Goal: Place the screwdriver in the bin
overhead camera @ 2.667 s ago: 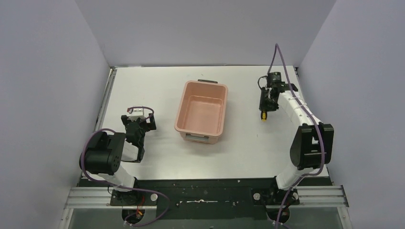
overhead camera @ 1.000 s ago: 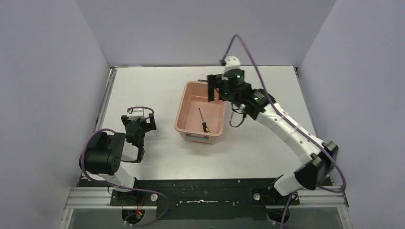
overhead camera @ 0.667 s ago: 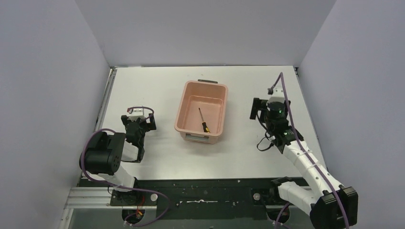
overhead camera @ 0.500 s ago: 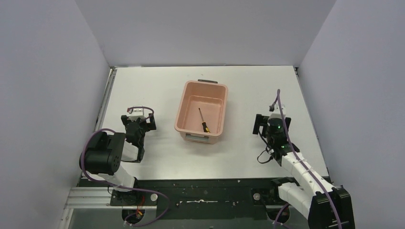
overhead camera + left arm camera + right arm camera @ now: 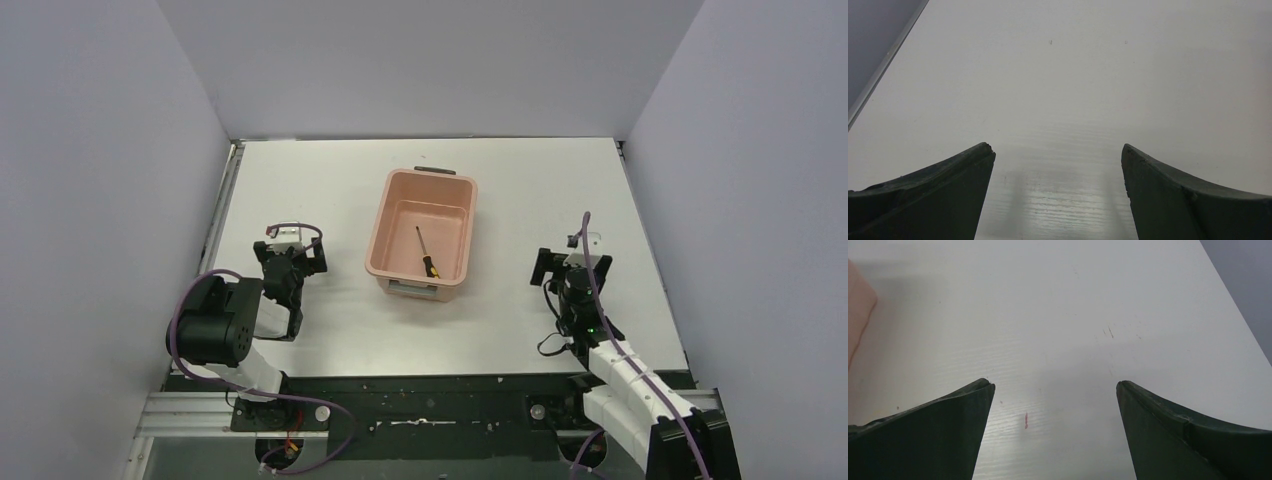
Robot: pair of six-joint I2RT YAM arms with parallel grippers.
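Screwdriver (image 5: 427, 253) inside bin (image 5: 446, 216) shows only from overhead.

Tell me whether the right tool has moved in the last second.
Yes. The right tool has pulled back from over the bin's far right corner toward the near side; it now sits right of the bin.

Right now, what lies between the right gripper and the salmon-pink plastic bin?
Only bare white table, in the top view, separates right gripper from salmon-pink plastic bin.
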